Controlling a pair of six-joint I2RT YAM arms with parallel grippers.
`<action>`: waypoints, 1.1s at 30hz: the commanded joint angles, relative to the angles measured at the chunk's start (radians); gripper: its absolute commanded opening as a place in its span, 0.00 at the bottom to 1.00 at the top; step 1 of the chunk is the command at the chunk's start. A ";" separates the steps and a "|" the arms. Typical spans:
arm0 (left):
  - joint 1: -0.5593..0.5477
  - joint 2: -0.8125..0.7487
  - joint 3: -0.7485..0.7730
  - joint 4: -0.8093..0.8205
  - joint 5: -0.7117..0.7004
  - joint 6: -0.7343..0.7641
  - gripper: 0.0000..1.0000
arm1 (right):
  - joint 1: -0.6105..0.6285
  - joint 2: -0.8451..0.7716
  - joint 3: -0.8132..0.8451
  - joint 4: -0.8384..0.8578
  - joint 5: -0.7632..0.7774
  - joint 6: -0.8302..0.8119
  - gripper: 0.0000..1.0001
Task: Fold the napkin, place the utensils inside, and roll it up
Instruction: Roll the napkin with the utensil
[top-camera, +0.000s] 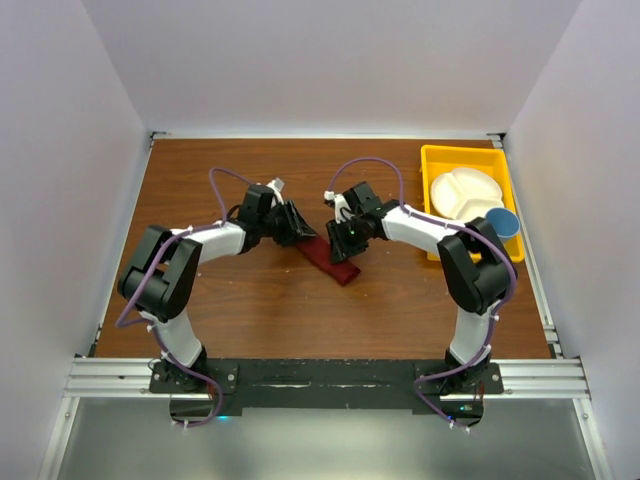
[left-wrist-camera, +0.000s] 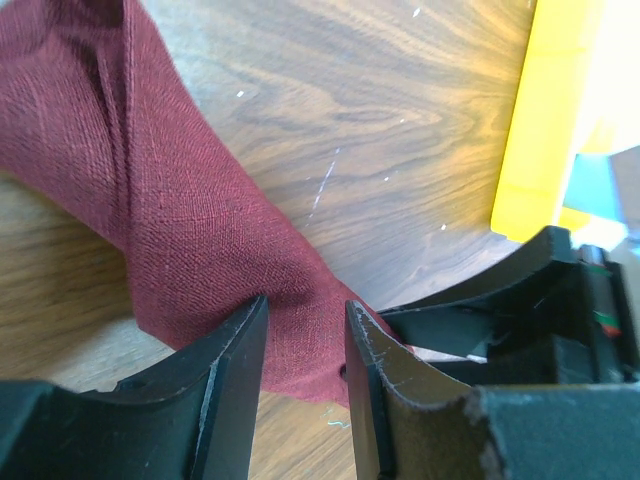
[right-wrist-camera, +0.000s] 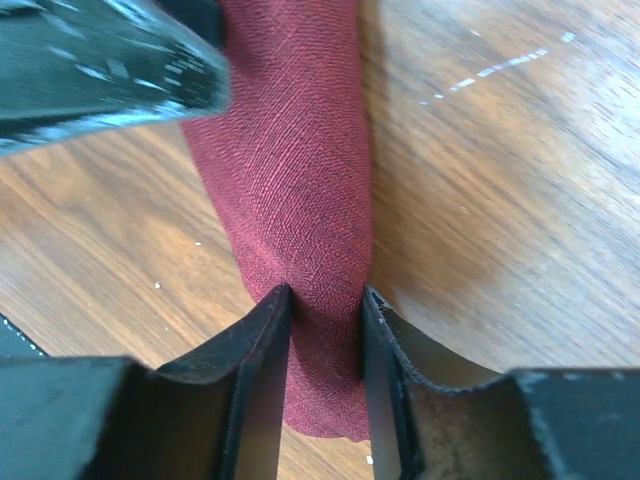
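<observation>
The dark red napkin (top-camera: 335, 265) lies rolled up long and thin in the middle of the brown table (top-camera: 250, 300). It slants from 10 o'clock down to 4 o'clock. The left claw (left-wrist-camera: 305, 350) is at the 10 o'clock end. In its wrist view the cloth comes down from 11 o'clock and goes between its two black fingers (left-wrist-camera: 225, 380), which stand close together and squeeze it. The right claw (right-wrist-camera: 327, 340) is nearer the 4 o'clock end. In its wrist view the roll comes down from 12 o'clock, and the claw pinches it just before the tip. At 2 o'clock on the table a yellow tray (top-camera: 432, 165) holds a white divided plate (top-camera: 462, 192) and a blue cup (top-camera: 503, 222).
</observation>
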 joint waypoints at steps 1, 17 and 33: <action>0.000 -0.038 0.086 -0.010 -0.016 0.053 0.42 | -0.032 0.017 -0.018 0.026 0.015 0.006 0.33; 0.041 0.059 0.105 0.005 -0.011 0.061 0.42 | -0.059 0.025 0.033 -0.014 -0.012 -0.056 0.58; 0.095 -0.027 0.057 0.045 0.044 0.015 0.43 | 0.162 0.042 0.240 -0.090 0.374 -0.162 0.81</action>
